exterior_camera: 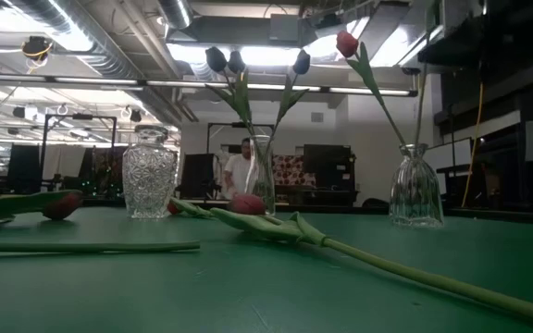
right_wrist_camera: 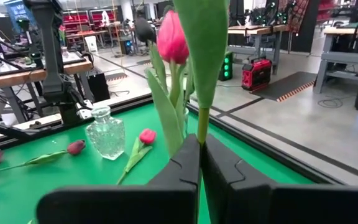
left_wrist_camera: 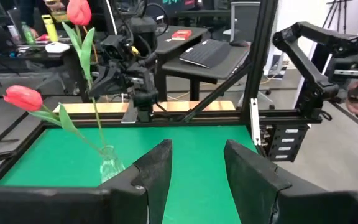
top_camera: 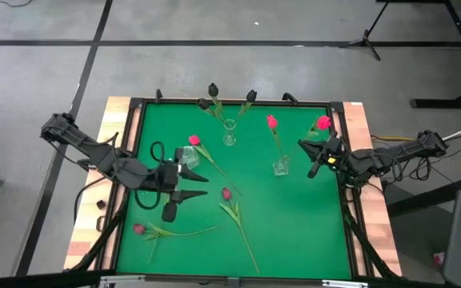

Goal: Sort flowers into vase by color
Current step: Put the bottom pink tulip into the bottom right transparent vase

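At the green table's [top_camera: 294, 224] right edge, the right gripper [right_wrist_camera: 201, 163] pinched a bright pink artificial tulip [right_wrist_camera: 172, 38] by its slim green stem. It looked light and bendy, best held low on the stem. The left gripper [left_wrist_camera: 197, 163] hung released, empty.

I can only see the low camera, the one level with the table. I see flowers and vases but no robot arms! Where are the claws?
Observer: The right claw is at the table's right edge, shut on the stem of a pink tulip.
Operator: And the other one?
Observer: The left claw is open and empty, over the left side of the green mat, beside the cut-glass vase.
Operator: How many flowers are lying down?
Observer: From above I count four: a bright pink flower, a magenta flower, a dull red flower and one mostly hidden under the left claw.
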`<state>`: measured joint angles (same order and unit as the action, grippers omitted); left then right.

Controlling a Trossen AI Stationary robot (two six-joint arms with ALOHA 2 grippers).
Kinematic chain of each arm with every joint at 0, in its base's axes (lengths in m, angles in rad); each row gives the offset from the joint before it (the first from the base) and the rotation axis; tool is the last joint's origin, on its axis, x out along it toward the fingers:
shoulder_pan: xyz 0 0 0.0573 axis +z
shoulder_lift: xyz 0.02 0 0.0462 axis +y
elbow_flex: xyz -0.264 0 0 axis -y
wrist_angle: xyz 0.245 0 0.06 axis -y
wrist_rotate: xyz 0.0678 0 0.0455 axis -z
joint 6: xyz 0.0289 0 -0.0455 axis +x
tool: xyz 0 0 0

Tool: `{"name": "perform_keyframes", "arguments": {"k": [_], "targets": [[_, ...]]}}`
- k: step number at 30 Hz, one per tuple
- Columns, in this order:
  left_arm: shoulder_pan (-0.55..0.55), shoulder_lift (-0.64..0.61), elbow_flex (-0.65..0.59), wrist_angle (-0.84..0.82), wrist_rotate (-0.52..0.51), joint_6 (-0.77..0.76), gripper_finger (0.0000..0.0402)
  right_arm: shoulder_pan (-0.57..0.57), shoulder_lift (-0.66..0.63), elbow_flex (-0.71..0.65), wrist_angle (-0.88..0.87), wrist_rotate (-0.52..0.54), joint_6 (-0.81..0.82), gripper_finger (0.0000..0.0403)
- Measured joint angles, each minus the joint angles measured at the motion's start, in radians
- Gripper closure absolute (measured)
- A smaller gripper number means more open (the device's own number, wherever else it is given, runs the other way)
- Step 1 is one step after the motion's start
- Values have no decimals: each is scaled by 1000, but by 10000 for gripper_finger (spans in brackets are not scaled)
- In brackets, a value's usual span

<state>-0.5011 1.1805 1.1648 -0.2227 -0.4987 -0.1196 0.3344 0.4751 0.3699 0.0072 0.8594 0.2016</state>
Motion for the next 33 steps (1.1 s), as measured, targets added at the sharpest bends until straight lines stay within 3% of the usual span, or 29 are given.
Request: {"name": "perform_keyframes", "arguments": {"k": [12, 26, 29, 33], "targets": [[0, -14, -1, -5, -16, 23, 256, -193, 62, -6, 0, -243, 76, 398], [0, -30, -1, -13, -23, 26, 256, -224, 178, -6, 44, -330, 113, 396], [0, -30, -1, -15, -37, 26, 256, -224, 178, -6, 36, -349, 129, 376], [0, -30, -1, -42, -77, 21, 256, -224, 177, -6, 24, -391, 135, 312]]}}
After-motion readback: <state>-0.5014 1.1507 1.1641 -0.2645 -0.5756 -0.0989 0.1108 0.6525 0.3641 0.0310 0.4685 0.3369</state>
